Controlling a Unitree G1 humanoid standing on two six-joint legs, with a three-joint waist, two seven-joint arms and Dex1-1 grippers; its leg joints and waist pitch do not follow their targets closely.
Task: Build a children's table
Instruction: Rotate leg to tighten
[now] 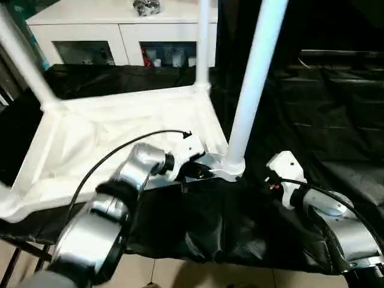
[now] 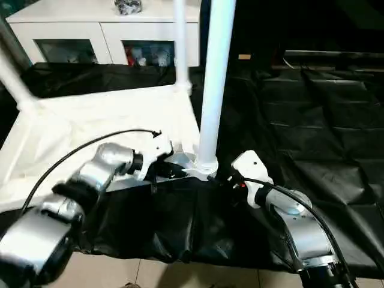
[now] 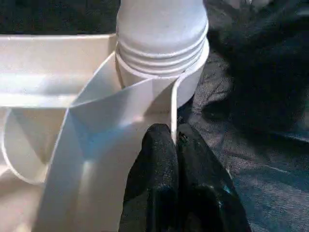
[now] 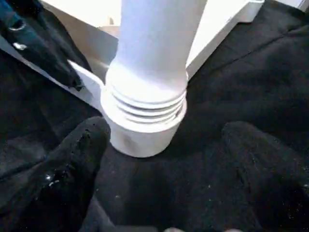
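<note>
Left claw (image 3: 176, 145) is pinched shut on the thin rim of the white table top (image 1: 90, 141), beside the corner socket. Right claw (image 4: 164, 145) gapes wide before the leg (image 1: 252, 90) standing upright in that socket, upon the black-draped surface (image 1: 336, 120).

no legible txt, labels, nos. anywhere

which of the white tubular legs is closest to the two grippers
The thick near-corner white tubular leg, socketed between the left gripper and right gripper; the others stand at farther corners.
</note>
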